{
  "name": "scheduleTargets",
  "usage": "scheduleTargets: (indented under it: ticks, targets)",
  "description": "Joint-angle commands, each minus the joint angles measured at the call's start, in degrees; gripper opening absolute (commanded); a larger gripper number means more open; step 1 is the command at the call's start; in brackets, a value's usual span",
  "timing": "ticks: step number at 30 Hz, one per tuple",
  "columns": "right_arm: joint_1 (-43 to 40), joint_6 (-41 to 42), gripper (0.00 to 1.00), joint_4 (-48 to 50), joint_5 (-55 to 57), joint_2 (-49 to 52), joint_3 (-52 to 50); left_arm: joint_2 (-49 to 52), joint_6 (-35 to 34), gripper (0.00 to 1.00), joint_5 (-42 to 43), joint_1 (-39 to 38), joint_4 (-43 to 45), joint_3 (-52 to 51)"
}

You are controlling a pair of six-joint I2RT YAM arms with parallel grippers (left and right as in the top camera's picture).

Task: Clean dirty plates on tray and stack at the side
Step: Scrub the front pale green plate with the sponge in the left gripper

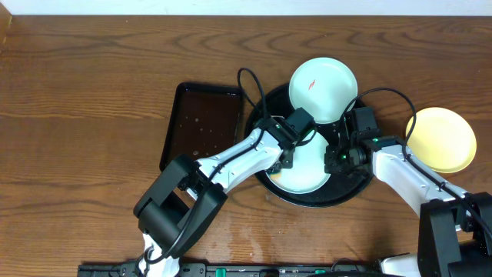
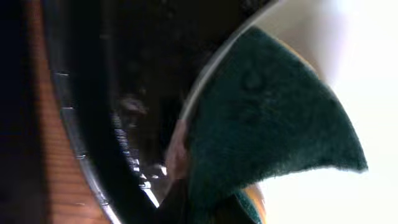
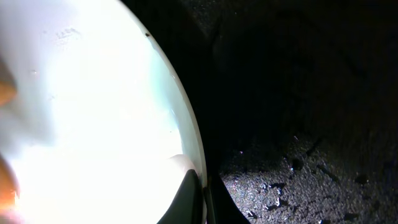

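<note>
The left gripper (image 1: 298,138) grips a rough dark-green pad (image 2: 267,118) against the smooth white plate (image 1: 304,173) on the glossy black tray (image 1: 347,192); the right gripper (image 1: 336,158), closed, seemingly pinches its rim.

I see a brown wooden worktop (image 1: 92,92) carrying three things directly: a round black tray (image 1: 307,201) in the middle, a dark rectangular tray (image 1: 201,123) speckled with droplets just beside it on the left, and, off to the right, a pale yellow plate (image 1: 442,138) on bare wood.

A droplet-speckled rectangular dark tray (image 1: 201,123) lies on the wooden table (image 1: 84,92), and a dark green sponge (image 2: 267,118) shows close-up.
</note>
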Motion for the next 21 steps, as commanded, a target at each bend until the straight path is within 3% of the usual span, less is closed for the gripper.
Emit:
scheduleTargets:
  ticks: [1, 6, 9, 17, 21]
  targets:
    - [0.9, -0.3, 0.01, -0.3, 4.8, 1.2, -1.4, 2.3, -0.4, 0.08, -19.4, 2.0, -3.8, 0.2]
    - [0.9, -0.3, 0.01, -0.3, 4.9, 1.2, -1.4, 2.2, -0.3, 0.07, -19.2, 2.0, -5.2, 4.0]
    - [0.9, -0.3, 0.01, -0.3, 4.8, 1.2, -1.4, 1.6, -0.3, 0.08, -13.4, 2.0, -5.0, 6.1]
    - [0.9, -0.3, 0.01, -0.5, 4.8, 1.2, -1.4, 4.1, -3.3, 0.08, 19.8, 1.9, 6.5, 3.7]
    - [0.9, -0.3, 0.01, -0.5, 4.8, 1.2, -1.4, 7.5, -3.6, 0.08, 30.3, 0.8, 10.2, 3.3]
